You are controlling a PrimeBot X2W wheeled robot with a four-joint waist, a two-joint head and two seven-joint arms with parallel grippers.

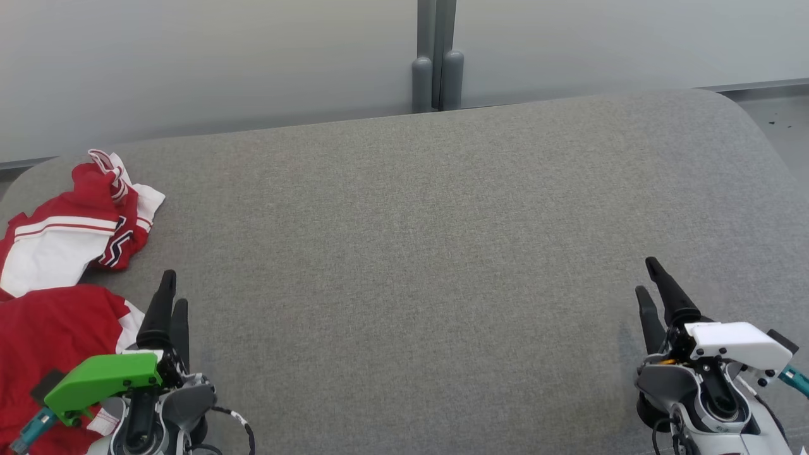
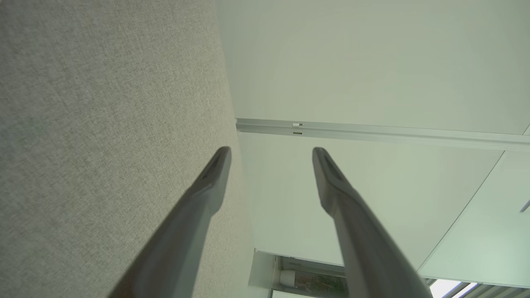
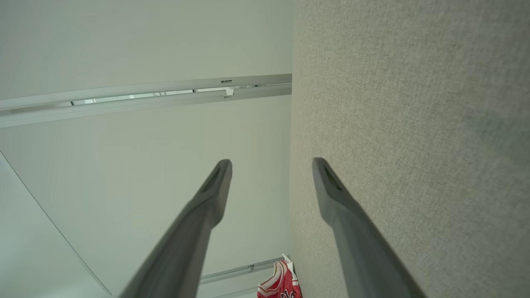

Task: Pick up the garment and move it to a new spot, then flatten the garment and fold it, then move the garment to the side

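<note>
Both claws wide apart and empty: left claw [image 1: 172, 296], right claw [image 1: 647, 278]. The shirt [image 1: 60, 253] lies bunched at the left edge of the table [image 1: 404, 253], just beside our left claw. We'd pinch a thick fold, lift clear, then carry it centre.

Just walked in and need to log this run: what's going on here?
A two-armed robot faces a grey padded table, with a red and white garment lying crumpled at its left end. The left gripper is close beside the garment; the right gripper is over bare table on the other side. Both have their fingers spread and hold nothing, so the garment is not yet picked up.
</note>
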